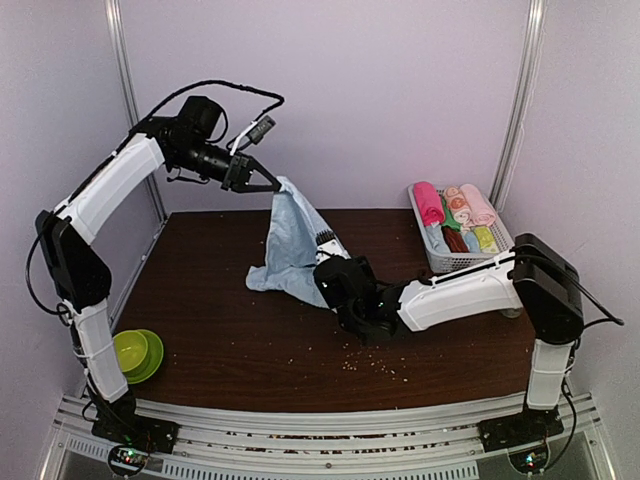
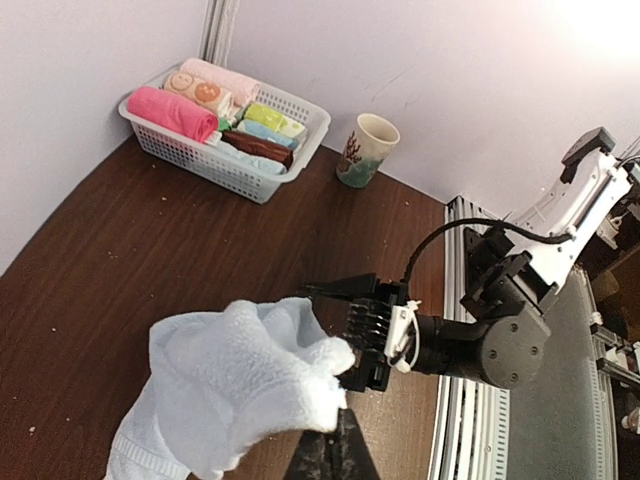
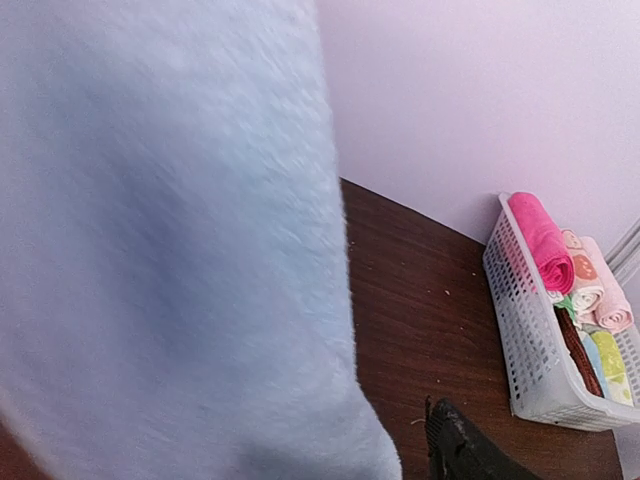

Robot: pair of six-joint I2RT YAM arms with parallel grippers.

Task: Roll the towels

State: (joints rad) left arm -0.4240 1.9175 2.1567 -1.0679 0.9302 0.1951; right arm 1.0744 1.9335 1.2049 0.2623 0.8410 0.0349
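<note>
Dark brown wood-grain surface [image 1: 220, 340]. White plastic mesh basket [image 1: 450, 263] stands at its far right corner, against the wall. A patterned paper cup [image 2: 365, 150] stands upright just beside the basket, on the near side, not touching. The light blue towel [image 1: 290, 250] has its lower end resting on the surface left of the basket, mid-surface; the rest hangs above. Small crumbs [image 1: 370, 362] are scattered nearer the front edge, left of the basket. A lime-green bowl [image 1: 132, 350] sits far from the basket, at the opposite near-left corner.
</note>
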